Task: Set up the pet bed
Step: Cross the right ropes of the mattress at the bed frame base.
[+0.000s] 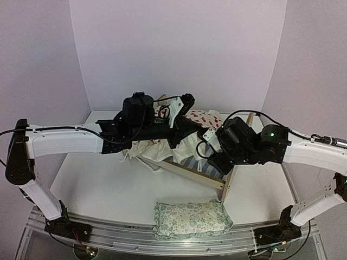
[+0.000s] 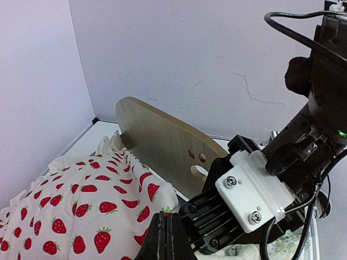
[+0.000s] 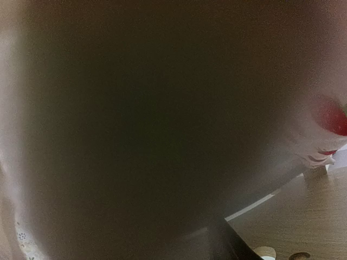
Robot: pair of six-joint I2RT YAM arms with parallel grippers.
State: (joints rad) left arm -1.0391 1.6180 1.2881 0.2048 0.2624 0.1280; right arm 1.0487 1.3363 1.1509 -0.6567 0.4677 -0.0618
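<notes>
The pet bed (image 1: 195,176) stands mid-table, and its arched wooden headboard (image 2: 162,141) with paw cutouts shows in the left wrist view. A cream cushion with red strawberries (image 1: 205,116) lies over the frame, one side hanging down on the left. My left gripper (image 2: 165,233) is shut on the cushion's (image 2: 81,200) edge, close to the headboard. Right beside it my right gripper (image 1: 205,140) presses into the same cushion. A dark, close blur fills most of the right wrist view, leaving only a red patch (image 3: 332,116) and a corner of wood (image 3: 303,216). The right fingers are hidden.
A green floral frilled pillow (image 1: 191,218) lies at the table's near edge between the arm bases. Pale walls close in the back and both sides. Both arms cross above the bed, their cables looping over it.
</notes>
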